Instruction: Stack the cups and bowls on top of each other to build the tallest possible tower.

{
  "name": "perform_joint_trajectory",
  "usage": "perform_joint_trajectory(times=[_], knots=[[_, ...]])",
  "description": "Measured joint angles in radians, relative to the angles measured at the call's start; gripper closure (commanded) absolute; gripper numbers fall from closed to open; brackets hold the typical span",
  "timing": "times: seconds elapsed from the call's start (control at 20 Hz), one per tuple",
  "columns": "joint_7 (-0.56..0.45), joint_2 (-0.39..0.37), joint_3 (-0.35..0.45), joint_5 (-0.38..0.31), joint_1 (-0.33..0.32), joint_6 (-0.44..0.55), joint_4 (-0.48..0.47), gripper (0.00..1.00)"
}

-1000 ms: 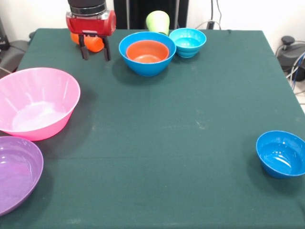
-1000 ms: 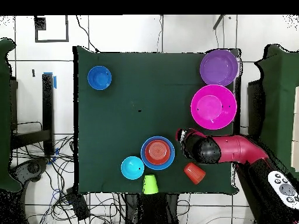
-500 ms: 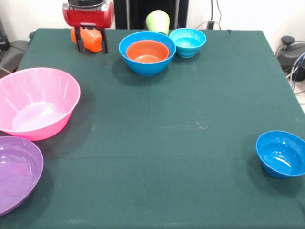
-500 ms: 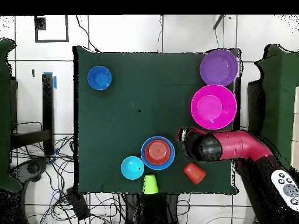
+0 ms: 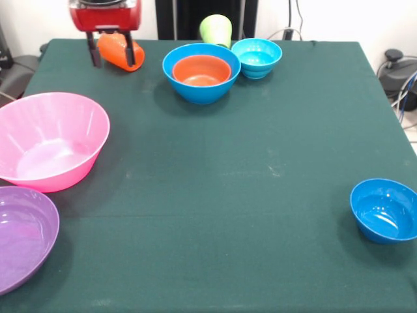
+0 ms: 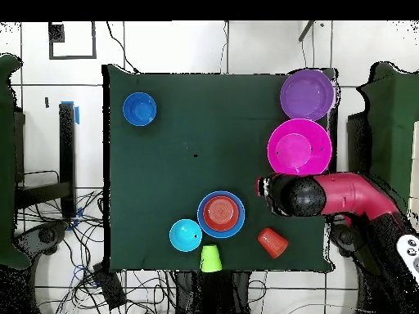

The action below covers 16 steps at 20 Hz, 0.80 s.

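Gripper [image 5: 111, 55] hangs with fingers spread, empty, in front of the tipped orange cup [image 5: 121, 51].

The purple bowl [image 5: 19, 238] is running off the front view's left edge. The gripper [image 5: 112, 49] is partly covering the orange cup [image 5: 120, 51], possibly without touching it.

Bright, even overhead light; soft shadows, glossy glare inside the pink bowl [image 5: 49, 140].
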Motion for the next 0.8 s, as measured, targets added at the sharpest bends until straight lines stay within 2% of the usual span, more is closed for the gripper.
perform_joint_trajectory(times=[0.45, 0.8], knots=[[-0.167, 0.075, 0.053, -0.001, -0.132, 0.007, -0.083, 0.0], [-0.235, 0.11, 0.061, -0.001, -0.183, 0.007, -0.114, 0.0]])
